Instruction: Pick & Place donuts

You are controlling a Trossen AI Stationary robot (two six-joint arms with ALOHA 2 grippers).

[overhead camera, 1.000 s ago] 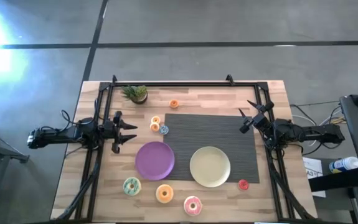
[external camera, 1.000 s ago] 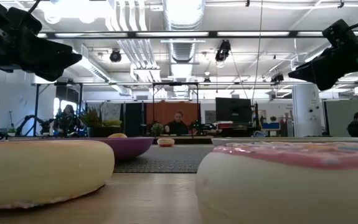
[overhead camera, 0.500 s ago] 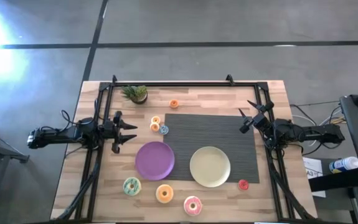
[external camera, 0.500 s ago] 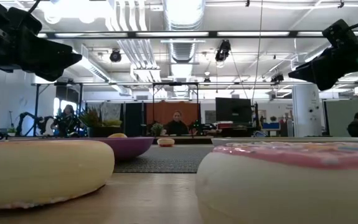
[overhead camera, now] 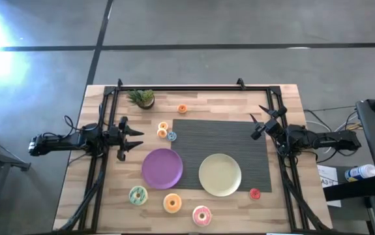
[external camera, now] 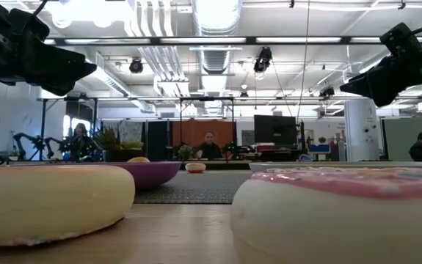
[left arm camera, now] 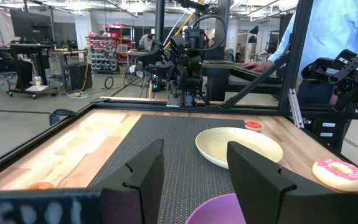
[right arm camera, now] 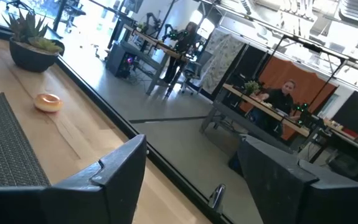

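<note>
Eight donuts lie flat on the table, untouched. Green [overhead camera: 137,194], large orange [overhead camera: 172,203] and pink [overhead camera: 201,215] sit along the near edge; red [overhead camera: 254,193] is near the mat's near right corner. Two cream and one blue [overhead camera: 171,136] lie by the mat's far left corner, and small orange [overhead camera: 182,109] lies toward the far edge. My left gripper [overhead camera: 137,138] hovers open at the table's left, left of the cream and blue donuts. My right gripper [overhead camera: 260,123] hovers open above the mat's far right corner.
A purple plate [overhead camera: 162,168] and a yellow plate [overhead camera: 220,174] sit side by side, the yellow one on a dark ribbed mat [overhead camera: 239,140]. A small potted plant [overhead camera: 141,98] stands at the far left. A black frame [overhead camera: 194,87] borders the table. People sit in the room beyond.
</note>
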